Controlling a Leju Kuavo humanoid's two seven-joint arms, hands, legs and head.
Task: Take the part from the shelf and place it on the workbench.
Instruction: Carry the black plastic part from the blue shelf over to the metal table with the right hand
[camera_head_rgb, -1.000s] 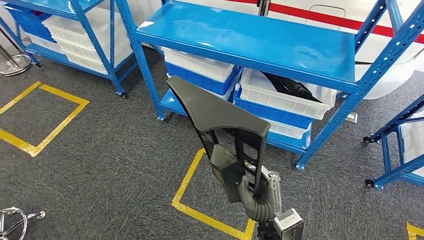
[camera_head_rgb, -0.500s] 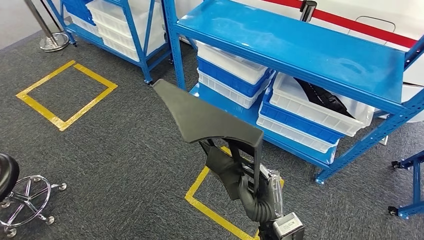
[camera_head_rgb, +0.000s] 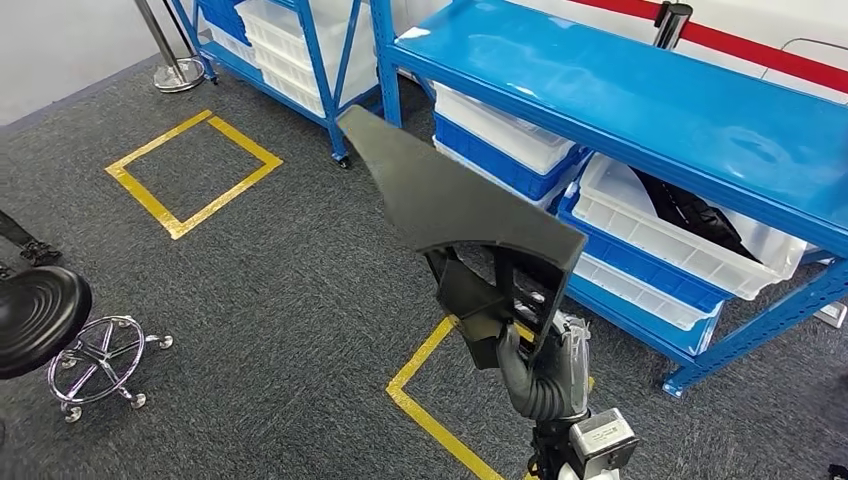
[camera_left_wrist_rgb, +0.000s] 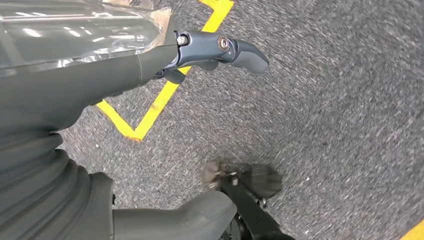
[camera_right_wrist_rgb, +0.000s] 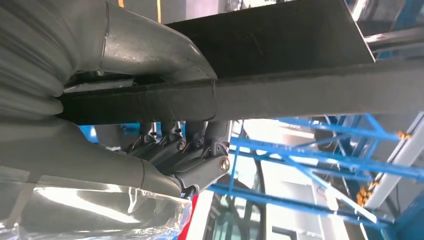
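The part (camera_head_rgb: 450, 200) is a flat, dark grey triangular panel with a slotted bracket under it. My right hand (camera_head_rgb: 545, 375) grips the bracket's lower bar and holds the panel up above the carpet, in front of the blue shelf (camera_head_rgb: 640, 110). In the right wrist view the fingers (camera_right_wrist_rgb: 200, 150) and thumb wrap around the part's dark bar (camera_right_wrist_rgb: 280, 95). My left hand (camera_left_wrist_rgb: 100, 80) hangs over the grey carpet with its fingers stretched out and apart from the thumb, holding nothing.
White and blue bins fill the shelf's lower level; one white bin (camera_head_rgb: 690, 215) holds more black parts. A second blue shelf (camera_head_rgb: 300, 40) stands at the back left. Yellow tape squares (camera_head_rgb: 195, 170) mark the carpet. A black stool (camera_head_rgb: 40, 315) stands at the left.
The whole picture has shifted: the camera turned left, so the shelves slid right and a black stool came further into view. The part stays in my right hand's grip.
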